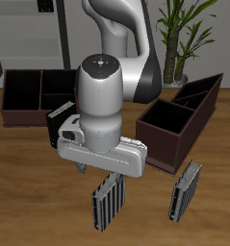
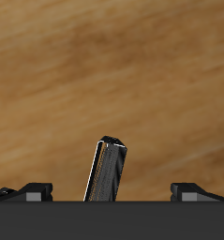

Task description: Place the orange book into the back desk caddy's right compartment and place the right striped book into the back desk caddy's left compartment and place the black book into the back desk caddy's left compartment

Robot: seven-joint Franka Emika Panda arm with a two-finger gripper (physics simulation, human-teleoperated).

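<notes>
The right striped book (image 1: 107,203), with bold dark stripes, stands upright near the table's front edge. My gripper (image 1: 104,176) hovers just above its top edge, open. In the wrist view the book's dark top (image 2: 108,171) sits between the widely spread fingertips (image 2: 31,192), and the gripper (image 2: 112,193) is not touching it. The black book (image 1: 59,122) stands just in front of the back desk caddy (image 1: 30,104), partly hidden by my hand. That caddy is long, low and dark brown, and its compartments look empty. The orange book is out of view.
A paler, slimmer striped book (image 1: 185,190) stands upright beside the dark one. A second brown caddy (image 1: 179,123) with a slanted end lies diagonally behind it. A potted plant (image 1: 179,38) stands at the back.
</notes>
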